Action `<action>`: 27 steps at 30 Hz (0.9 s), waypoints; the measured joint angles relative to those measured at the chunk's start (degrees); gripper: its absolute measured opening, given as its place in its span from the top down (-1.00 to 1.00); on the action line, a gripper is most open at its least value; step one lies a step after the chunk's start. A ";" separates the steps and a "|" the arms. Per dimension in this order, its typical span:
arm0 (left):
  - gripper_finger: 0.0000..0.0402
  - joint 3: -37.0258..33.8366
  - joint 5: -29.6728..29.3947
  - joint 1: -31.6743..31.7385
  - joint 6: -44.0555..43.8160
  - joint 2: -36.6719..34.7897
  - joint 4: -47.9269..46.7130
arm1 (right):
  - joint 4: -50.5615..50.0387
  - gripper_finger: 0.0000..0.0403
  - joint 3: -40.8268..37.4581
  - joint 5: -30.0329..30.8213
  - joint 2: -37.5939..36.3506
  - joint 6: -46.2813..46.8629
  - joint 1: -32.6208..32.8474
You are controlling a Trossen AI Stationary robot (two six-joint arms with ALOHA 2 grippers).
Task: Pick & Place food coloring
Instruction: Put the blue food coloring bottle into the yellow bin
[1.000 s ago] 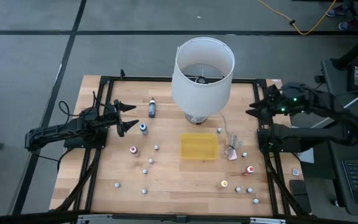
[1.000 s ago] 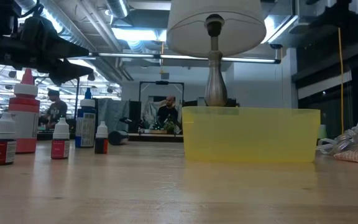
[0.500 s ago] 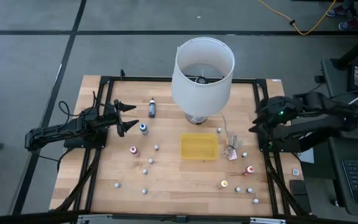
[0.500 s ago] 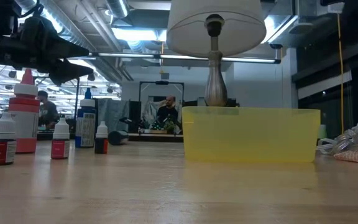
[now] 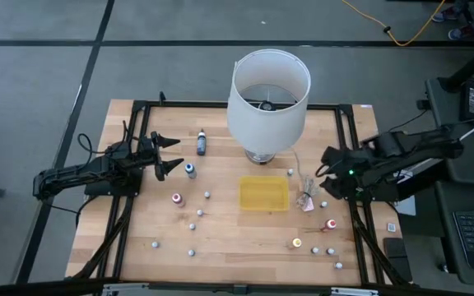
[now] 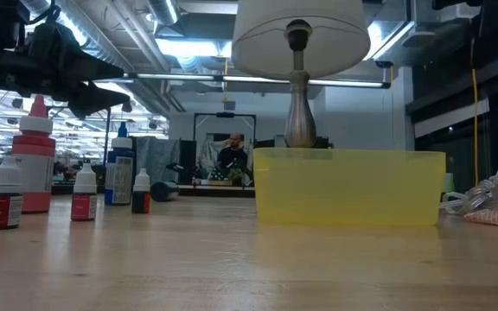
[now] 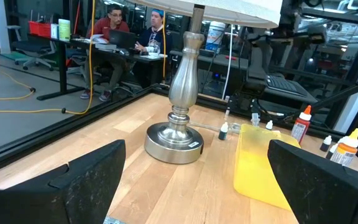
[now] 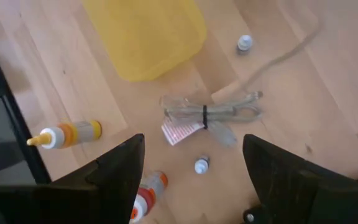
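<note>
The food coloring is several tiny bottles standing scattered over the wooden table: a blue one, a red-topped one, a red one, an orange one and small whitish ones such as. My left gripper is open near the table's left edge, beside a blue-topped bottle. My right gripper is open above the table's right side, over the clear wrapper. In the right wrist view its fingers stand apart on either side of a small whitish bottle well below them.
A lamp with a white shade stands at the far middle, its cord trailing to the wrapper. The flat yellow tray lies in front of its base. A black frame borders the table. People sit in the room beyond.
My right gripper has swung from the table's far right corner toward the near edge and inward over the table, ending above the wrapper. It has stayed open. Nothing on the table has moved.
</note>
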 joint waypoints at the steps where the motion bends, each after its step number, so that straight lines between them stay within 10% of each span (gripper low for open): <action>1: -0.94 0.00 0.00 -0.02 0.00 0.00 -0.01 | 0.74 -0.35 0.00 0.46 1.28 0.35 0.29; 13: -0.94 0.01 -0.01 -0.02 0.00 0.00 -0.01 | 5.64 -0.35 -0.02 8.80 13.39 5.97 0.78; 27: -0.94 0.01 -0.02 -0.01 0.00 0.00 0.00 | 15.77 -0.36 -10.44 18.72 10.80 20.43 0.75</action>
